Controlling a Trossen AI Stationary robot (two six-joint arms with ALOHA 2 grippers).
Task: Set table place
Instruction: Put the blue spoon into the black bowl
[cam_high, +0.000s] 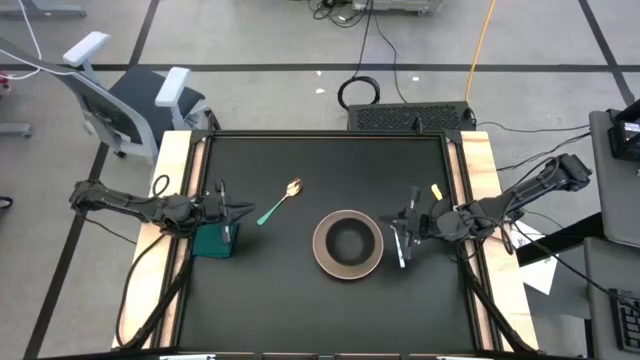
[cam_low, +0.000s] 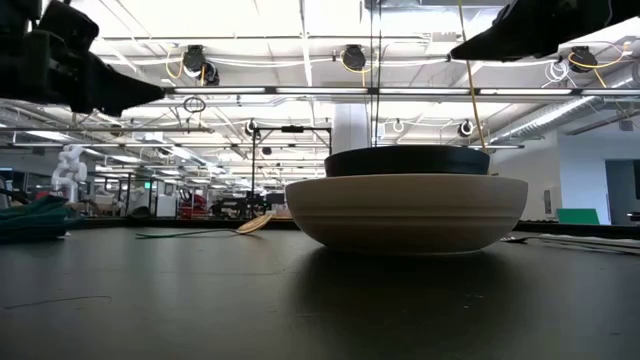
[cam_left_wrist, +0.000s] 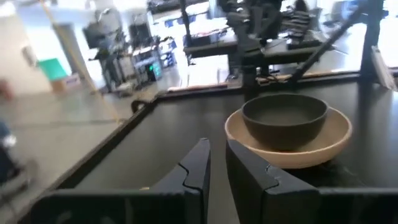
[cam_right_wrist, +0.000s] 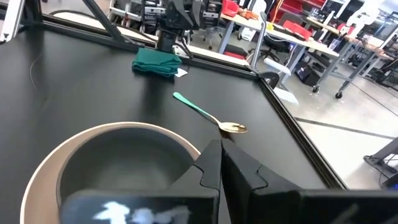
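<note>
Spoon (cam_high: 279, 202) lies diagonally, gold bowl toward the table's (cam_high: 300, 300) far edge; both grippers' jaws look nearly closed, empty.

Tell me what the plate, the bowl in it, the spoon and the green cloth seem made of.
Plate: likely ceramic, matte pinkish-beige, faintly ridged wall. Bowl: probably ceramic or stoneware, matte black. Spoon: gold metal bowl with a bright glint, green handle maybe enamel or plastic. Cloth: soft folded fabric, creased.
</note>
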